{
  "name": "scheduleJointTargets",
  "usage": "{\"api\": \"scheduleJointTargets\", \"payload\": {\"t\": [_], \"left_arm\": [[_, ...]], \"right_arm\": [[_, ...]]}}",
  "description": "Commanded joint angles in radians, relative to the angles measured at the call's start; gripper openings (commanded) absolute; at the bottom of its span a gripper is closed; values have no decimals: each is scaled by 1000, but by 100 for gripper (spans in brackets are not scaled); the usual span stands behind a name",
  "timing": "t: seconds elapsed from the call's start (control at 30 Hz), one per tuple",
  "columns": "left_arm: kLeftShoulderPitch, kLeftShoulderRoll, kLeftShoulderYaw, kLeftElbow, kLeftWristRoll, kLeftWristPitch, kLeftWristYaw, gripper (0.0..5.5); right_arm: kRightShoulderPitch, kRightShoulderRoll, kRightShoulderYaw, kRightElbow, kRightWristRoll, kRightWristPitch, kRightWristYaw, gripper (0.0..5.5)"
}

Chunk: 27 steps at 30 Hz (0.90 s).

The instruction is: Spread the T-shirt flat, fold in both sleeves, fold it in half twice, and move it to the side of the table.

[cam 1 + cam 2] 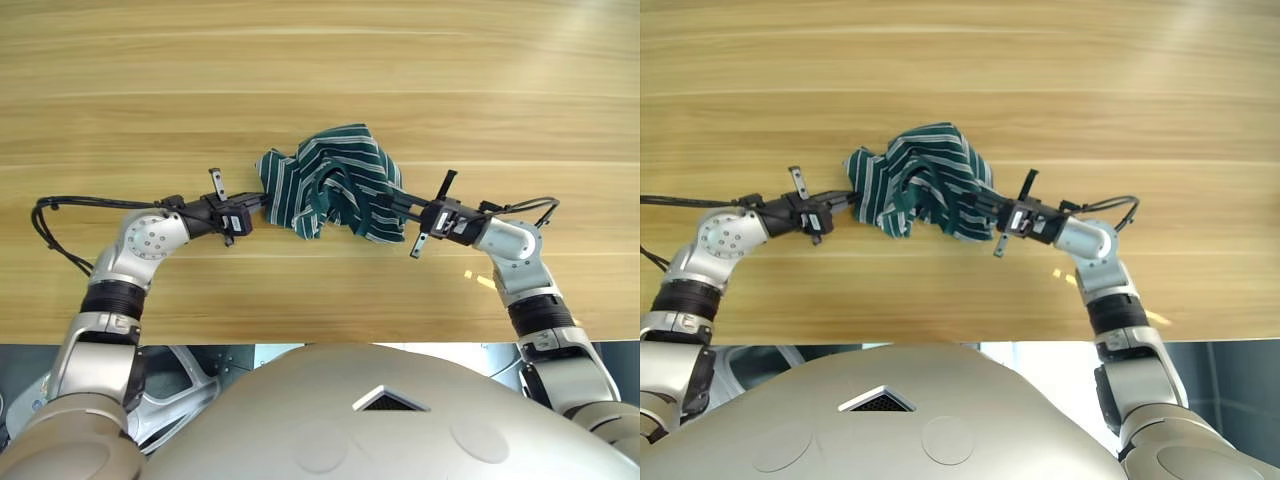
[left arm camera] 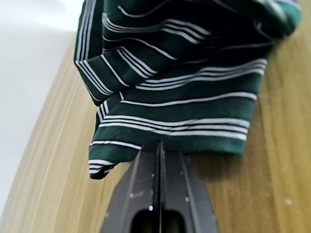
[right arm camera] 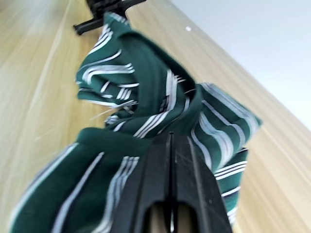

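Note:
The dark green T-shirt point(image 1: 335, 180) with white stripes is bunched in a crumpled heap at the middle of the wooden table point(image 1: 320, 70). My left gripper point(image 1: 262, 198) is at the heap's left edge, fingers shut on nothing at the striped hem point(image 2: 170, 128). In the left wrist view the left gripper point(image 2: 159, 145) just touches that hem with its closed tips. My right gripper point(image 1: 384, 203) is at the heap's right side, shut with cloth beneath its tips. In the right wrist view the right gripper point(image 3: 170, 138) is over folds of the T-shirt point(image 3: 141, 73), and the left gripper point(image 3: 104, 7) lies beyond the heap.
Bare wood surrounds the heap on every side, with wide room toward the far side, left and right. The table's front edge point(image 1: 320, 342) runs close behind both forearms.

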Motion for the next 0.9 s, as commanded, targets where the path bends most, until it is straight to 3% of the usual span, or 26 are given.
{"api": "scheduleJointTargets", "payload": {"t": [0.03, 0.37, 0.67, 0.9], "left_arm": [[-19, 57, -93, -43, 109, 32, -36, 0], [-95, 167, -221, -192, 174, 39, -129, 0], [-65, 369, -107, -415, 90, 149, -217, 0], [-43, 351, -97, -596, -55, 214, -263, 0]], "right_arm": [[-25, 12, 43, 49, -79, -10, -34, 1], [-88, 18, 112, 195, -246, 2, -173, 1], [-91, 20, 156, 222, -255, -11, -217, 1], [-93, 17, 174, 220, -246, -12, -217, 1]]}}
